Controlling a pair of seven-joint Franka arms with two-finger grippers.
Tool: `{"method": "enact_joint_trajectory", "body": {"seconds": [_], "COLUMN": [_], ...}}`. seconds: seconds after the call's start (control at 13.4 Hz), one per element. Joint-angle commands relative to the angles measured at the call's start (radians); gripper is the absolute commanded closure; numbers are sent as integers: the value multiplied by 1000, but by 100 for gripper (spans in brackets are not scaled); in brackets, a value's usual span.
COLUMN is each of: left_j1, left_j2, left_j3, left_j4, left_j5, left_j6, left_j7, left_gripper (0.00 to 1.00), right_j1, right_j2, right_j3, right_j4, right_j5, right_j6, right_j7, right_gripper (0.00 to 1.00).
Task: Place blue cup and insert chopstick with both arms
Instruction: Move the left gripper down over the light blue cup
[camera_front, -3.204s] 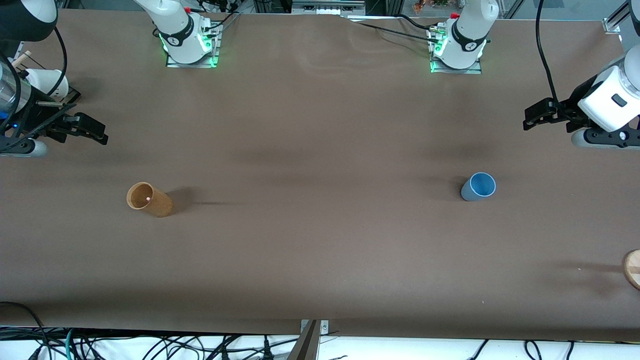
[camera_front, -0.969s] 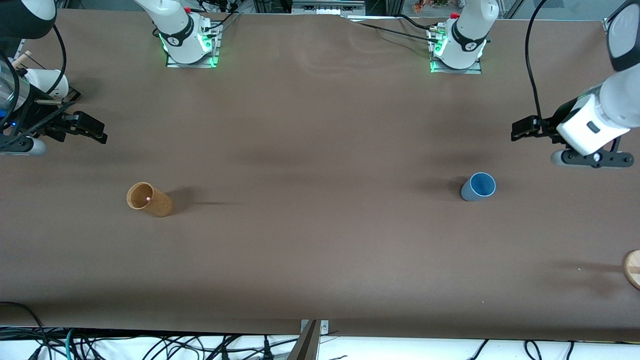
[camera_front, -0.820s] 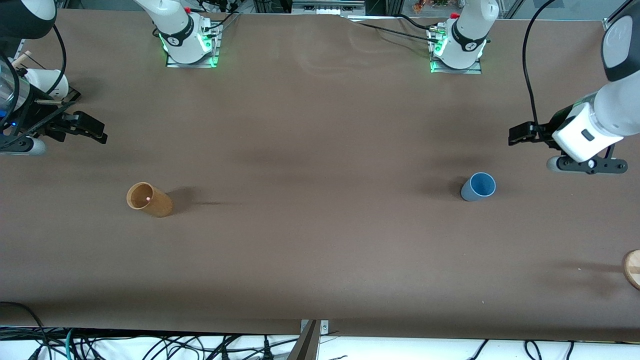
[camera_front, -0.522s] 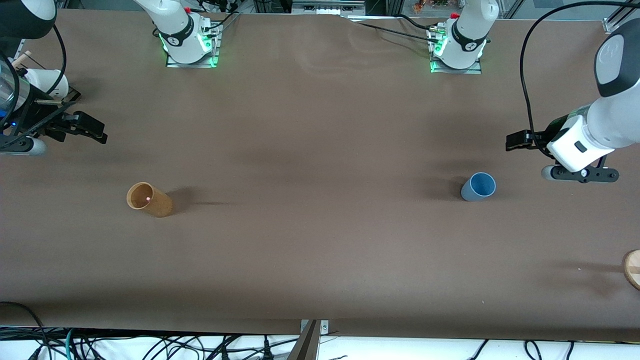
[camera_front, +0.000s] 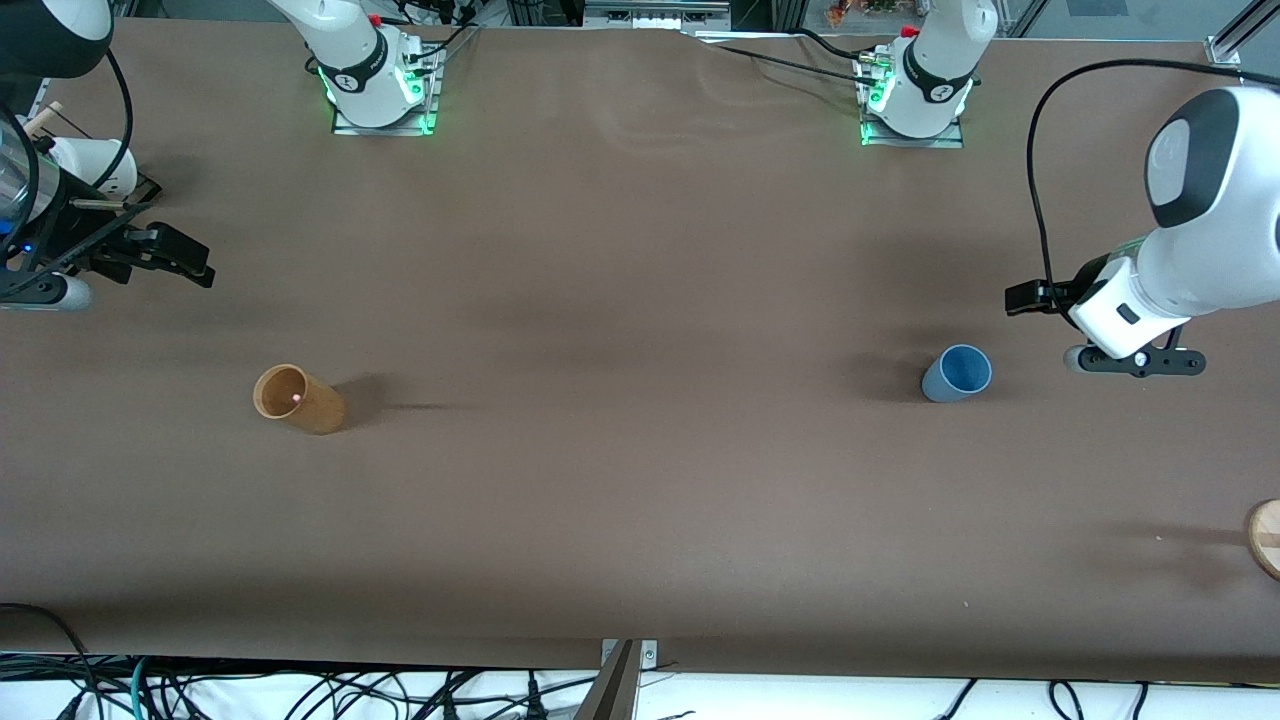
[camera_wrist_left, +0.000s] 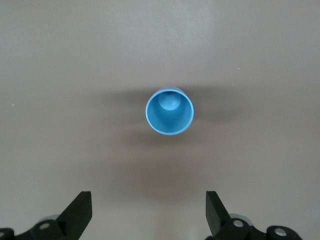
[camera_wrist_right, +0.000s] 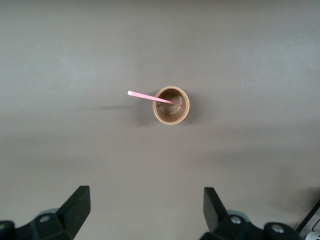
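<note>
While the spread right hand (camera_front: 195, 268) waits over the bench (camera_front: 640, 480) edge, the spread left hand (camera_front: 1022, 298) hangs near the upright blue cup (camera_front: 957, 373).

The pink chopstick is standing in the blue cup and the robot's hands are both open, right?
Not quite. The chopstick stands in the tan wooden cup, as the right wrist view shows. The blue cup is empty. Both the left gripper and right gripper have their fingers open.

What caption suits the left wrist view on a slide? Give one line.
Left gripper, jaws open, hovers over the table near the upright, empty blue cup.
</note>
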Motion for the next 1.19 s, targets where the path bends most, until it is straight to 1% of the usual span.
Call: {"method": "enact_joint_trajectory", "body": {"seconds": [0.0, 0.15, 0.37, 0.75, 1.12], "left_j1": [34, 46, 61, 67, 69], "left_j2": [-69, -40, 50, 129, 175], "left_j3": [0, 0, 0, 0, 0], "left_j4": [-174, -226, -288, -266, -266], "left_j5": [19, 17, 16, 16, 16], "left_j6": [175, 292, 488, 565, 631], "left_j7": [69, 69, 69, 69, 69], "left_gripper": [0, 1, 0, 0, 0], "right_j1": [-4, -4, -4, -3, 6], "right_j2": [-22, -21, -21, -14, -12], "right_j3": [9, 9, 9, 11, 11], "right_j4": [-13, -13, -13, -13, -14], "right_j5": [-11, -11, -11, -11, -11], "right_j6": [-10, -10, -9, -3, -10], "right_j7": [16, 16, 16, 9, 14], "right_gripper": [0, 0, 0, 0, 0]}}
